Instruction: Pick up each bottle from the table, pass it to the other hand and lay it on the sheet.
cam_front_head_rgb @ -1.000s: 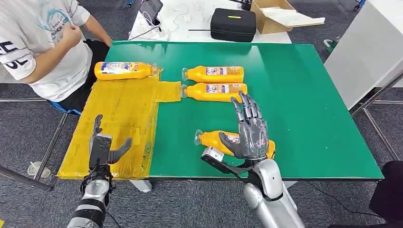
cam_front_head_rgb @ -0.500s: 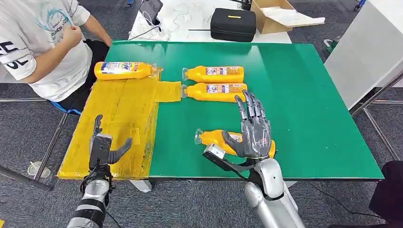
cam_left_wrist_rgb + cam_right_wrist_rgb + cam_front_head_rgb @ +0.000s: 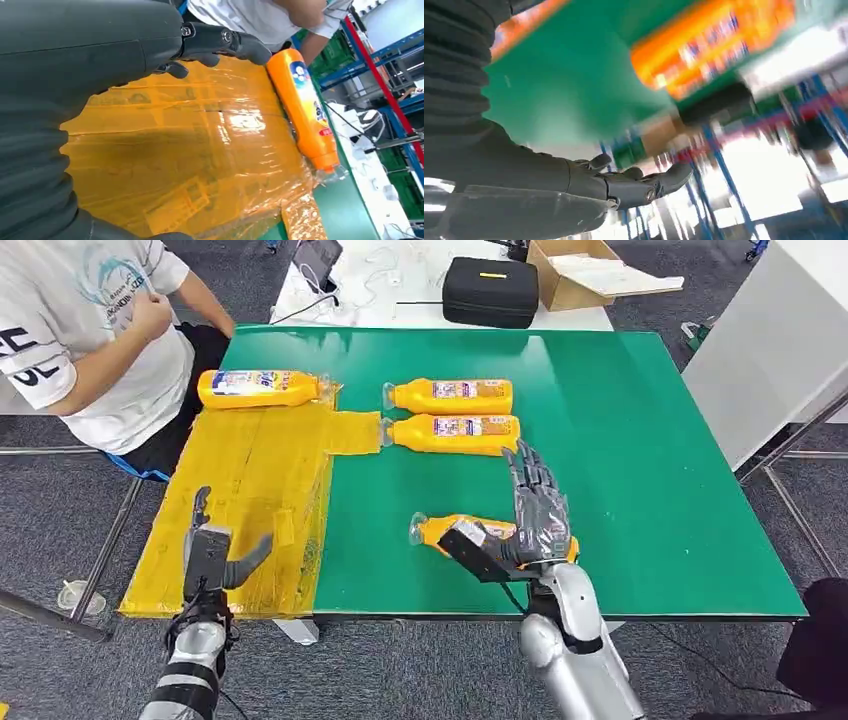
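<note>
Orange plastic bottles with printed labels: four, all lying on their sides. Yellow crinkled plastic sheet (image 3: 255,495): one, spread over the left end of the green counter (image 3: 640,440).

Right robot hand (image 3: 530,525): raised over the counter's near edge, fingers straight, spread and pointing away from the robot, thumb out to the side; it holds nothing. The nearest orange bottle (image 3: 450,530) lies directly beneath and behind this robot hand, clear cap sticking out past the thumb side; whether the palm touches it cannot be told. In the right wrist view the picture is blurred, with an orange bottle (image 3: 704,45) lying beyond the fingertips (image 3: 674,175).

Left robot hand (image 3: 212,552): held level over the near part of the sheet, fingers pointing away from the robot, thumb angled out toward the right robot hand; nothing in it (fingers apart).

Two orange bottles lie side by side on the bare counter, well beyond the right robot hand's fingertips: the nearer one (image 3: 455,433) and the farther one (image 3: 450,396). The fourth bottle (image 3: 260,388) lies on the sheet's far end, well ahead of the left robot hand; the left wrist view shows it (image 3: 302,107) past the fingers.

A seated person in a white shirt (image 3: 90,330) is beyond the left robot hand, beside the counter.
</note>
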{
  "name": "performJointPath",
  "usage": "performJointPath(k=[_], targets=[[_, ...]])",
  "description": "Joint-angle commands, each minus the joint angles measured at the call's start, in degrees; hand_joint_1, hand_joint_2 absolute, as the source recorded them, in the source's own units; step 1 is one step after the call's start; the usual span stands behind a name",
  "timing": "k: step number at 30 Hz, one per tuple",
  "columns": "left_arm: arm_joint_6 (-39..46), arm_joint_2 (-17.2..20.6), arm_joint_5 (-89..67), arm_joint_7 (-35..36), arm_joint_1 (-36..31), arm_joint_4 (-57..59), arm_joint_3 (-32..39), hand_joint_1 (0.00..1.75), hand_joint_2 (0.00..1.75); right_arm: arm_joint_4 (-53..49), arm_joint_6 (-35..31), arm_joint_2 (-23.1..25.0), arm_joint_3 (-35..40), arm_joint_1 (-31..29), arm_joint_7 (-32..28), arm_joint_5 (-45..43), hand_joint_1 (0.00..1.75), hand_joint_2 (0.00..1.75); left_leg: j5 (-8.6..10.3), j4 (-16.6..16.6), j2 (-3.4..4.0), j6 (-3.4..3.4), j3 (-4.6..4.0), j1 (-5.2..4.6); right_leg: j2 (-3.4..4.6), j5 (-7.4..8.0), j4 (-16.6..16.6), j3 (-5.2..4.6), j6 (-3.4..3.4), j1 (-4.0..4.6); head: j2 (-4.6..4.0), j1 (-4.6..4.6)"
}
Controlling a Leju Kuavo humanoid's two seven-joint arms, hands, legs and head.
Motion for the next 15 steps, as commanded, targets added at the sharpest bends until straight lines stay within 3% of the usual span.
performJointPath(k=[1, 9, 10, 15], targets=[[0.15, 1.59, -0.68, -0.16, -1.41, 2.86, 3.22, 0.00, 1.75, 21.54, 10.32, -4.40, -0.05, -12.18, 0.11, -10.73, 0.00, 1.75, -0.02, -0.06, 0.23, 0.10, 0.29, -0.01, 0.14, 0.06, -0.11, 0.24, -0.05, 0.02, 0.00, 0.00], [0.41, 1.55, -0.63, -0.16, -1.61, 3.30, 3.26, 0.00, 1.75, 21.68, 11.87, -4.63, 1.07, -12.53, 0.61, -11.82, 0.00, 1.75, 0.00, -0.03, 0.04, 0.07, 0.15, -0.01, -0.01, 0.00, -0.05, 0.14, -0.04, 0.01, 0.00, 0.02], [0.42, 1.63, -0.62, -0.18, -1.78, 3.53, 3.31, 0.00, 1.75, 22.34, 12.89, -4.79, 1.63, -12.95, 0.68, -12.80, 0.00, 1.75, -0.09, -0.11, 0.11, 0.13, 0.47, -0.05, -0.02, -0.08, -0.10, 0.45, -0.10, 0.01, 0.00, 0.00], [0.49, 1.81, -0.72, -0.18, -2.49, 4.67, 3.22, 0.00, 1.75, 25.67, 15.33, -5.18, 3.35, -14.84, 0.09, -14.61, 0.00, 1.75, 0.01, -0.01, 0.06, 0.07, 0.08, -0.02, 0.02, 0.02, -0.02, 0.07, -0.02, 0.00, 0.00, 0.02]])
